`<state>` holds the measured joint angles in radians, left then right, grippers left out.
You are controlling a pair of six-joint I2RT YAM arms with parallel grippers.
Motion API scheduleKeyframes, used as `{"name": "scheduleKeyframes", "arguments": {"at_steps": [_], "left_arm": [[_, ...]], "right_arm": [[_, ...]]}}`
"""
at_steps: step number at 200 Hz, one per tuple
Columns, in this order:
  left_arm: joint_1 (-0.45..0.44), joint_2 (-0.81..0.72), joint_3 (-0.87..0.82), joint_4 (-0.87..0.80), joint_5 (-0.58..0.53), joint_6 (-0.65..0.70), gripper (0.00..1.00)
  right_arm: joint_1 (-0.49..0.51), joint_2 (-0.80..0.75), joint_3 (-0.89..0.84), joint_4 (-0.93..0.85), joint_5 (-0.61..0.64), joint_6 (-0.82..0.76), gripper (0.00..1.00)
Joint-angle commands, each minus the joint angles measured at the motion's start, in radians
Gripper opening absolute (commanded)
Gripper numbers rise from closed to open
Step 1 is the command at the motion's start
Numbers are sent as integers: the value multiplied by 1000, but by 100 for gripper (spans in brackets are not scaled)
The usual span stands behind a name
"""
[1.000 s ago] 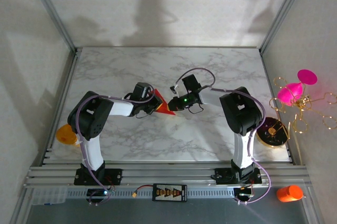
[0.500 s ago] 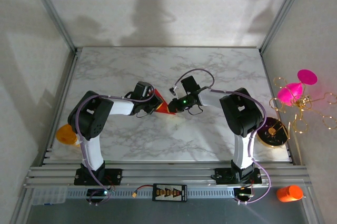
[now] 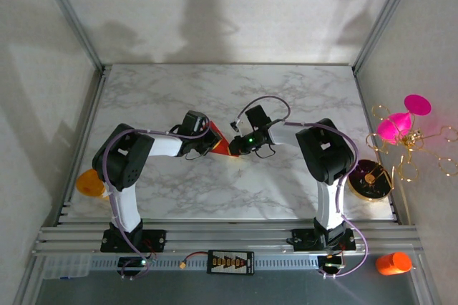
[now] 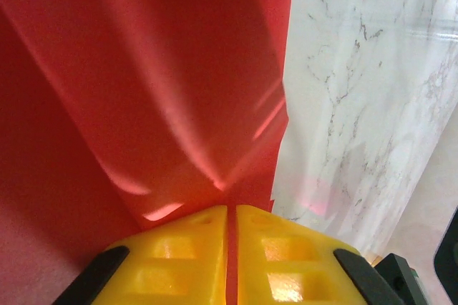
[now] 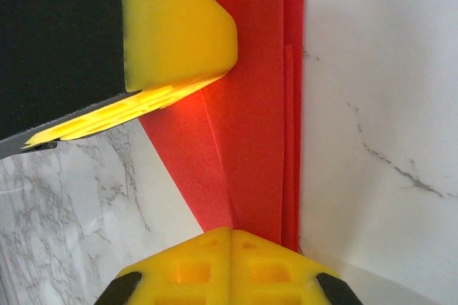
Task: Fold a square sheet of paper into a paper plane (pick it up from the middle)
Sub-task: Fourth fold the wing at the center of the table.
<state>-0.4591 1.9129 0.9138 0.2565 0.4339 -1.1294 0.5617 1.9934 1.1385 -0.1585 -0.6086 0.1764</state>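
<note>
Right now my left gripper (image 4: 232, 244), slightly open, presses on the folded red paper (image 3: 221, 145) and my closed right gripper is at its tip, midway across the marble table (image 3: 300, 97) — any tug apart could tear it or skew the crease.

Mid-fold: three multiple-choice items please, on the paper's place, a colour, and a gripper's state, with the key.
1. Where is the red paper? A at the middle of the table, between the left gripper and the right gripper; B on the near rail; C at the far left corner.
2. What colour is the bottle? A green; B orange; C blue.
3. The left gripper is: A wide open; B shut on nothing; C slightly open on the red paper.
Key: A, the top view shows it between the arm tips; B, plainly orange; C, its slightly parted jaws rest on the red paper.
</note>
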Motion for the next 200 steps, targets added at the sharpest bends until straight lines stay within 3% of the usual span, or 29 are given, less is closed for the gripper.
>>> {"name": "scheduleKeyframes", "arguments": {"at_steps": [1,144,200], "left_arm": [[7,73,-37,-207,-111,12,13],[8,121,-23,-310,-189,31,13],[7,122,-9,-314,-179,47,13]], "right_arm": [[-11,12,-17,-27,13,6,5],[-43,-70,-162,-59,4,5,5],[-58,-175,-240,23,28,34,5]]}}
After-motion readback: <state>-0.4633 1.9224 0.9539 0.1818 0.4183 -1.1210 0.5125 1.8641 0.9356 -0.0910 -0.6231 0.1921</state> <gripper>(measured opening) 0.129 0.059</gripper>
